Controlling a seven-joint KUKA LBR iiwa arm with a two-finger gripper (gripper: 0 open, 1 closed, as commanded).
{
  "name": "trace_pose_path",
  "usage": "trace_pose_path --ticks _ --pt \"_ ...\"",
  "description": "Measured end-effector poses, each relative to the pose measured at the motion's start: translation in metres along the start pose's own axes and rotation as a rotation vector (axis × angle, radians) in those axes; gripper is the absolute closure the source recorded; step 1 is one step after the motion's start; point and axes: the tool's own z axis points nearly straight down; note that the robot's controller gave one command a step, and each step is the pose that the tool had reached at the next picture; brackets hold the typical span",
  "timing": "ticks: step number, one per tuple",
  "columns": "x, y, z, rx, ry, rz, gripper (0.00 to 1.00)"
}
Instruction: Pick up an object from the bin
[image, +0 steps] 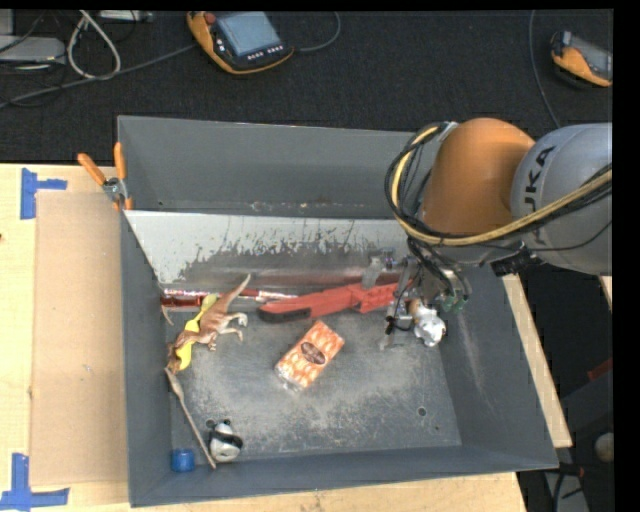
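I'm watching the claw (408, 318) hanging low at the right of the grey metal bin (250, 190), partly hidden by wrist cables (432, 275); spread or pinching, I cannot tell. A small white crumpled lump (431, 327) is lying just beside it, near the end of the long red plastic tool (330, 299)

The bin (300, 190) has one red tool (325, 299), one orange packet (310, 357), one toy dinosaur (206, 330), one stick (190, 418), one blue cap (181, 461), one black-and-white ball (225, 441) and one white lump (431, 327).
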Motion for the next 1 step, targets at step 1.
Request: trace_pose_path --ticks 1 --pt "-0.0018 0.0 -0.0047 0.0 -0.008 -0.001 0.0"
